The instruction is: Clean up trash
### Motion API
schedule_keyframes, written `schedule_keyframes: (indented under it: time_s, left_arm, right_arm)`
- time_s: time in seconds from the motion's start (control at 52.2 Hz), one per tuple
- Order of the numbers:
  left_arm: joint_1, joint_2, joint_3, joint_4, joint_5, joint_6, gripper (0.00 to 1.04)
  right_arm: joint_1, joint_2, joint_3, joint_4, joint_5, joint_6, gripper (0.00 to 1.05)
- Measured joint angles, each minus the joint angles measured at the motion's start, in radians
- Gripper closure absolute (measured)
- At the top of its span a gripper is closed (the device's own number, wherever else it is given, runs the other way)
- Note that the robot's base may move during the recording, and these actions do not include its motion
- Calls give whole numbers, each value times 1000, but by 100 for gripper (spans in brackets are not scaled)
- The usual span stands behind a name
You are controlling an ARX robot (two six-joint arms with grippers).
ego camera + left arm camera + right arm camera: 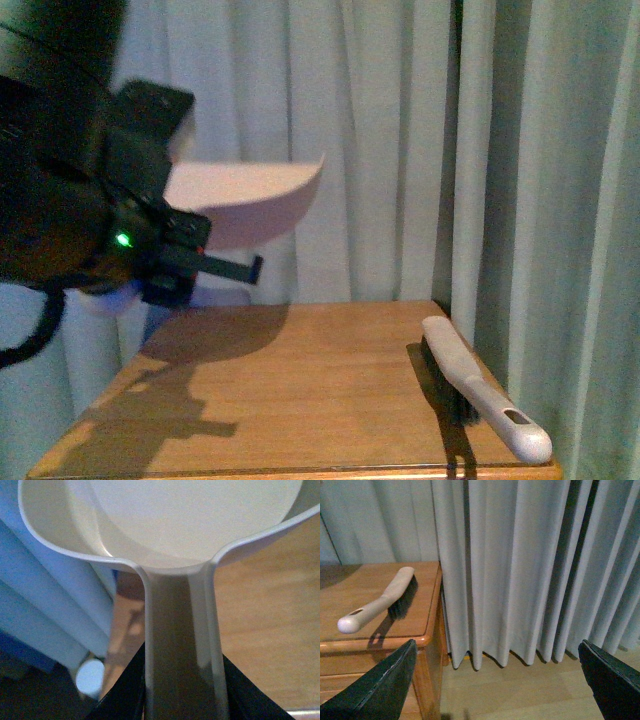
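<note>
Dustpan (255,195), pale, clamped by its handle in left gripper (182,705); right gripper (492,685) spread wide, holding nothing.

The pale dustpan (250,200) hangs above the surface (300,390), handle clamped in the left pincer (182,695). The dark-bristled, pale-handled brush (480,385) lies along its right edge.

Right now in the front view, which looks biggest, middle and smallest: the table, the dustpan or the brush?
1. table
2. dustpan: it seems held up nearer the camera and is partly hidden, so its place over the brush is unsure
3. brush
</note>
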Motion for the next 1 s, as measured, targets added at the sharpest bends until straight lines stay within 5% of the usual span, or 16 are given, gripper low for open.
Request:
schedule_keyframes:
  time_s: [0.383,0.593,0.938,0.995]
  left_arm:
    - [-10,-662,-425,155,49,181,79]
    - [-88,-1104,-584,65,-1,160,79]
    - [124,-1258,-739,144,188,7,79]
    - [142,-1267,-751,148,188,-15,79]
  right_arm:
    - [0,0,0,0,0,0,7]
    - [0,0,0,0,0,0,7]
    - [1,1,0,-1,5,0,7]
    - [43,31,21,-76,129,4,7]
